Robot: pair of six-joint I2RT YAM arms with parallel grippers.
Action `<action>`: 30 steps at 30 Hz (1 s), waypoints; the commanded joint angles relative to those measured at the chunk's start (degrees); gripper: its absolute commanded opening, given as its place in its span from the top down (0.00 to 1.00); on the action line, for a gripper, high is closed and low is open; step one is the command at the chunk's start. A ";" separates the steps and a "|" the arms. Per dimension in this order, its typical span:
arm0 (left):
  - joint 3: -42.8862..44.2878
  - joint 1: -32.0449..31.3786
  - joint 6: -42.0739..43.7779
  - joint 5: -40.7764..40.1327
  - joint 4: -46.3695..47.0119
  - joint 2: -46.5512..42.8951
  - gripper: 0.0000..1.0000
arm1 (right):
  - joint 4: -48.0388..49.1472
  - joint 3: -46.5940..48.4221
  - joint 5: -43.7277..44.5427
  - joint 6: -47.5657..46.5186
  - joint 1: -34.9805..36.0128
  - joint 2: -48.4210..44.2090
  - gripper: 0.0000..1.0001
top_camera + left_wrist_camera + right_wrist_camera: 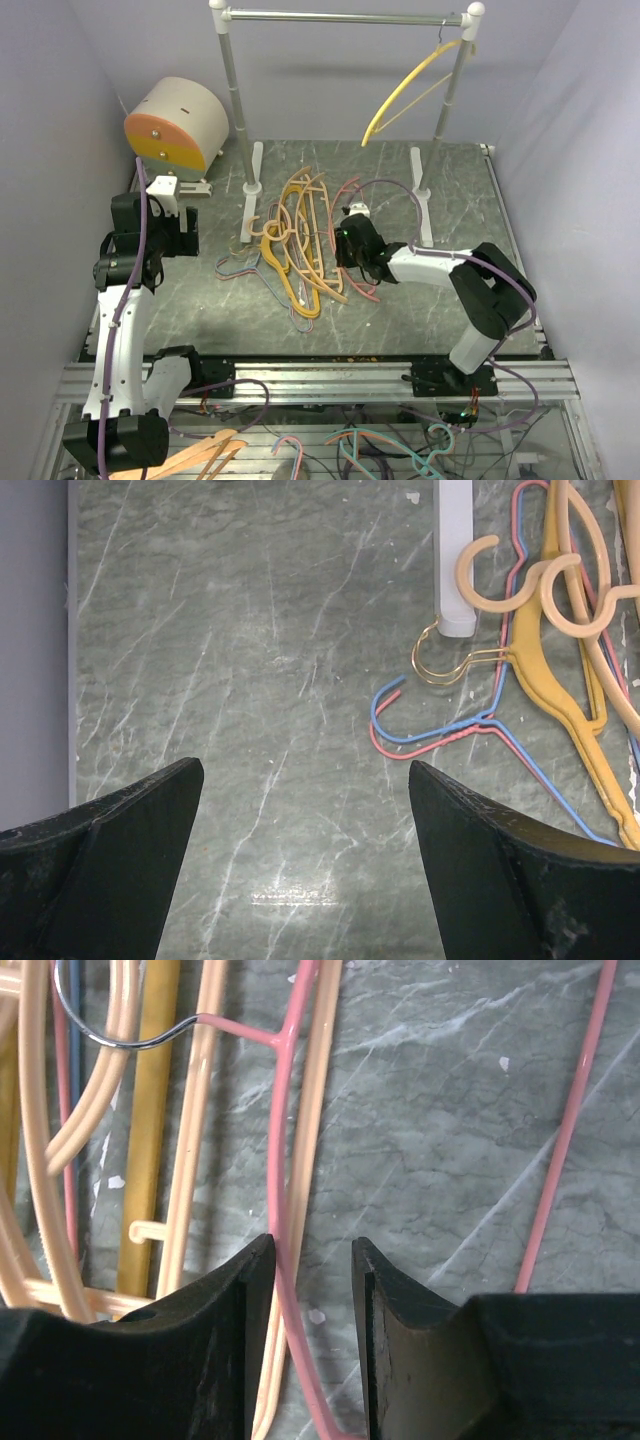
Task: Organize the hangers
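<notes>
One yellow hanger (405, 88) hangs on the rail (340, 16); the other hangers (300, 240) lie heaped on the table (470, 200). My right claw (312, 1250) straddles a pink hanger (283, 1140), jaws narrowly apart. My left claw (305, 780) is spread wide, empty.

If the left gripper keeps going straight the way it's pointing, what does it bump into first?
Probably just the bare table. The left gripper is open with nothing between its fingers, and the hangers lie off to its right, out of its line. How far the table is, the wrist view cannot say.
</notes>
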 commanded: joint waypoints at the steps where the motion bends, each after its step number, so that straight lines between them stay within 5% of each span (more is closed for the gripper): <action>1: -0.20 -0.36 0.49 1.72 0.89 -0.48 0.04 | 2.04 -0.15 0.13 -0.64 -0.74 1.07 0.63; 25: -0.54 -0.35 0.39 1.27 1.22 -0.45 0.05 | 0.73 2.57 -1.11 -0.04 -0.69 6.64 0.66; 28: -0.55 -0.37 0.39 1.23 1.29 -0.47 0.05 | 0.50 2.98 -1.35 -0.19 -0.71 7.52 0.79; 30: -0.60 -0.36 0.39 1.20 1.23 -0.37 0.05 | -0.02 3.48 -0.94 -0.19 -0.68 7.64 0.95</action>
